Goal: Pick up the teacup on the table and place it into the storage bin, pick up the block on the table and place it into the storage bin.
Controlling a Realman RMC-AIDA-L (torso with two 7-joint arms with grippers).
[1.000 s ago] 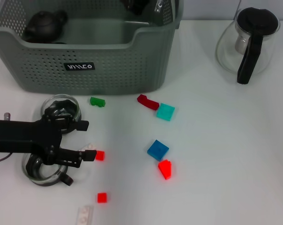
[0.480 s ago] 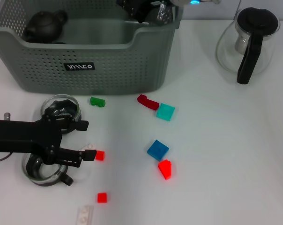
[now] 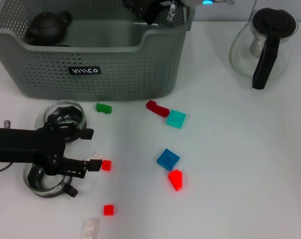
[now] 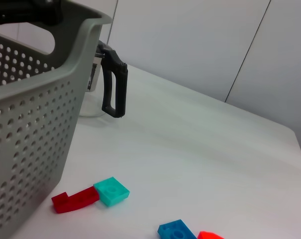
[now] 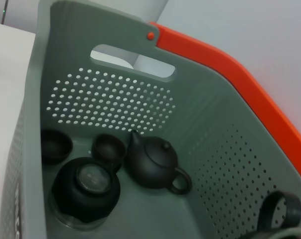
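Left hand [image 3: 93,149]: it is being held low over the worktop [image 3: 240,164], in front of the storage bin; its fingers are being kept apart and nothing is being gripped. One finger is lying against a glass teacup [image 3: 66,115], the other is ending just beside a small red block [image 3: 106,165].
Right hand [image 3: 153,10]: it is being held over the right rear part of the storage bin; whether it is open cannot be told.
Storage bin [image 3: 98,72]: it is standing at the far left of the worktop. A dark teapot [image 5: 151,160], two small dark cups [image 5: 56,146] and a dark lidded glass vessel [image 5: 88,191] are being kept inside.
Second glass teacup [image 3: 43,179]: it is lying under the left arm.
Other blocks: green [image 3: 103,107], dark red [image 3: 156,108], teal [image 3: 176,119], blue [image 3: 168,159] and red-orange [image 3: 175,179] are lying scattered on the worktop.
Glass pitcher [image 3: 264,45]: it is standing at the far right.
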